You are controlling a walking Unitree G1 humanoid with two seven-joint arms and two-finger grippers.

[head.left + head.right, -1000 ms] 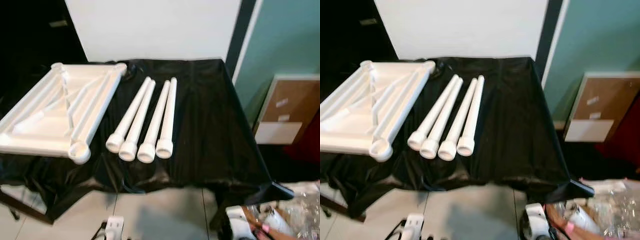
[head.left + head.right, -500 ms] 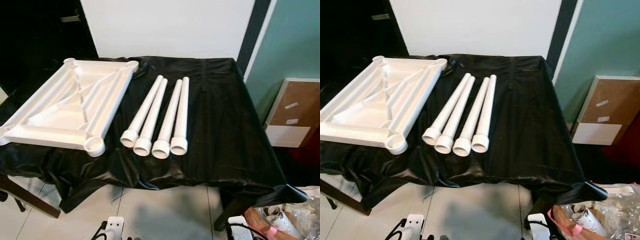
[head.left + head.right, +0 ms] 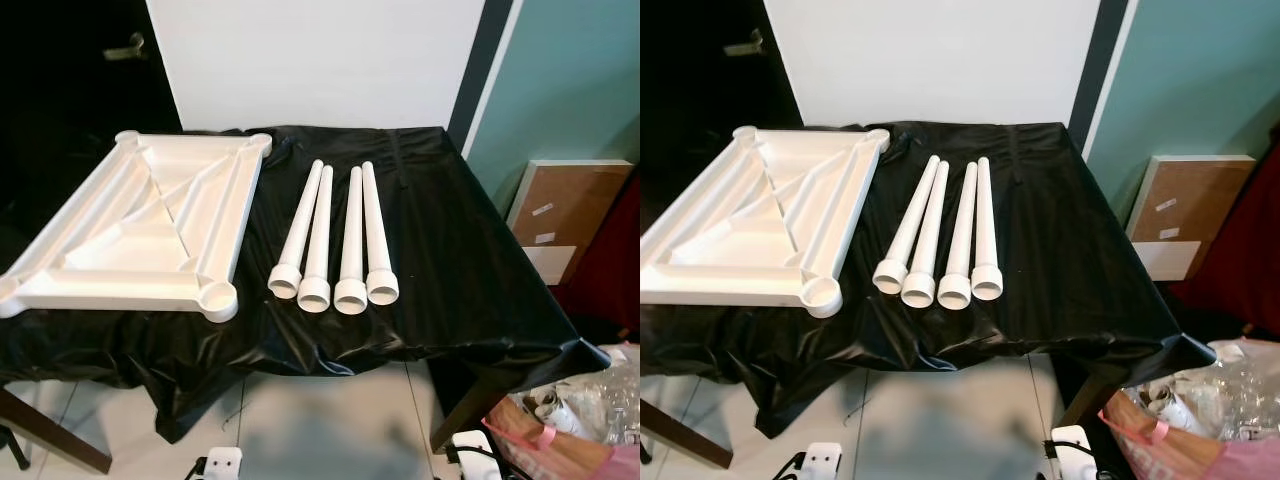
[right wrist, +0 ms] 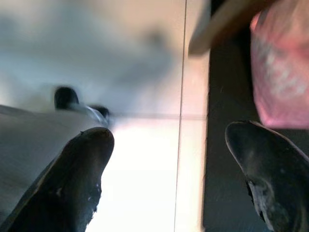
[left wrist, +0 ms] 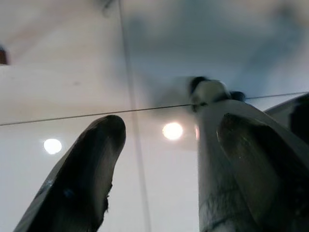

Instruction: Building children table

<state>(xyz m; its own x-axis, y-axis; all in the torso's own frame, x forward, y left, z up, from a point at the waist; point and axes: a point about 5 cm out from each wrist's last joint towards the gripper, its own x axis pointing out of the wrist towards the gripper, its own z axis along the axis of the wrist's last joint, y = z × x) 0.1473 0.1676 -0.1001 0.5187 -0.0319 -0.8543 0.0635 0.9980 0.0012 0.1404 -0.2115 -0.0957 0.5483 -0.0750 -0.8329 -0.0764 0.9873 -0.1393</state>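
A white plastic tabletop (image 3: 150,230) lies upside down on the left part of a table draped in black cloth (image 3: 450,260), ribs and round corner sockets facing up. To its right, several white tube legs (image 3: 340,240) lie side by side, wide ends toward me. My left gripper (image 5: 166,159) hangs low over the pale tiled floor, fingers spread apart and holding nothing. My right gripper (image 4: 178,169) also hangs open above the floor, beside a pink bag.
A pink bag with clear plastic (image 3: 590,420) sits on the floor at the lower right. A brown and white board (image 3: 560,215) leans on the teal wall. My white left gripper hangs over the tiles before the table. Wooden legs (image 3: 55,440) stand lower left.
The camera has shifted: the table now sits more centred and squarer in view. The tabletop and legs lie as before on the cloth.
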